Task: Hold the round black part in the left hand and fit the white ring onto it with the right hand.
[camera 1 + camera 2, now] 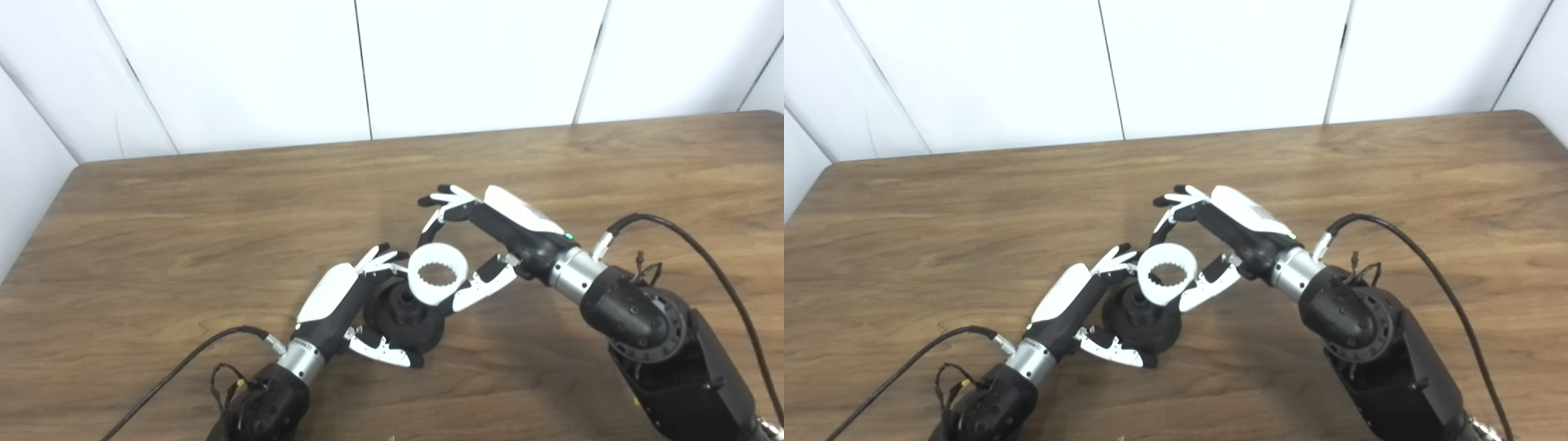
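White toothed plastic ring (437, 280) pinched in my right hand (490, 245), tilted above the round black hubbed part (404, 318).
My left hand (343, 312) grips that part, hiding its near edge.

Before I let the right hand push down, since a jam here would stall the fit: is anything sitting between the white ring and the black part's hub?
Nothing visible does. The white ring, held by the right hand, hangs tilted just above the round black part gripped by the left hand.

Left hand (343, 306) curled in a grasp, right hand (490, 242) pinching, fingers (450, 199) spread.
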Robot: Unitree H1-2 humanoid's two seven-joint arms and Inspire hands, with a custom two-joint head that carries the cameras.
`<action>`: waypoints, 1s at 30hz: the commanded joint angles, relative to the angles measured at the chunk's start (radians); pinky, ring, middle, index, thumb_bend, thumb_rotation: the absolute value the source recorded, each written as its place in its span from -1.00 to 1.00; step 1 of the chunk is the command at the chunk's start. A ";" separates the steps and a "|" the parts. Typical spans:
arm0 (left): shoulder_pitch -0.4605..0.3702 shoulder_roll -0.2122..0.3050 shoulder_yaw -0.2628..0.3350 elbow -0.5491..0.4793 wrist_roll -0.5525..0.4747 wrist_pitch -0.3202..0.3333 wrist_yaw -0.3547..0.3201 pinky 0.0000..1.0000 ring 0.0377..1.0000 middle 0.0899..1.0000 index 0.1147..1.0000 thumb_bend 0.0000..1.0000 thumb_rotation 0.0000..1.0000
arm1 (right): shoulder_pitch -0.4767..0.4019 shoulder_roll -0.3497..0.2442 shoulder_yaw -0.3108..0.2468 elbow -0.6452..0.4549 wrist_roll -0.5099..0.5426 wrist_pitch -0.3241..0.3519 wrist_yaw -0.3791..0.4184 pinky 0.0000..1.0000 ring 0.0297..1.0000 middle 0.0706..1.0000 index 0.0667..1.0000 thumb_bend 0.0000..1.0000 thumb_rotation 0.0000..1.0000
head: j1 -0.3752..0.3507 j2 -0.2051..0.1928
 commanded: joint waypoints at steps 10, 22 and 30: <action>-0.019 0.000 -0.010 0.020 0.007 0.008 -0.007 0.82 1.00 0.82 0.11 0.79 -0.61 | -0.024 0.032 0.028 0.023 -0.021 -0.037 -0.020 0.84 0.99 0.78 -0.10 0.05 -0.70 | 0.003 0.005; -0.013 0.002 -0.010 -0.001 0.017 0.013 -0.013 0.80 0.99 0.81 0.11 0.80 -0.57 | -0.022 0.039 0.048 0.068 -0.032 -0.062 -0.031 0.87 0.97 0.78 -0.10 0.05 -0.70 | 0.019 0.004; -0.010 0.002 -0.008 -0.016 0.012 0.028 -0.022 0.80 0.99 0.82 0.13 0.79 -0.56 | -0.019 0.049 0.049 0.100 -0.029 -0.083 -0.044 0.82 0.97 0.78 -0.10 0.05 -0.70 | 0.027 0.005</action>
